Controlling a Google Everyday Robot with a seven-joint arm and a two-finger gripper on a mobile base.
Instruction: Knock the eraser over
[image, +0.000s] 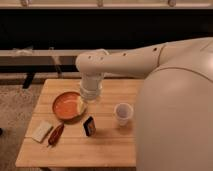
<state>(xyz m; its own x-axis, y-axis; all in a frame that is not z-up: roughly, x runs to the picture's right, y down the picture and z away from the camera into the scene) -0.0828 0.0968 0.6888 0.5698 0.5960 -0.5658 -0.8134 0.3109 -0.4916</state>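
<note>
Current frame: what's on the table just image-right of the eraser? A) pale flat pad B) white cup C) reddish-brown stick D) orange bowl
B: the white cup stands image-right of the eraser, while the orange bowl lies up-left of it. The gripper hangs at the bowl's right rim, apart from the eraser.

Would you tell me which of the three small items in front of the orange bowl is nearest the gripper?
The eraser, black with an orange-brown face, right of the reddish-brown stick and pale pad. The gripper hangs above the bowl, right side.
</note>
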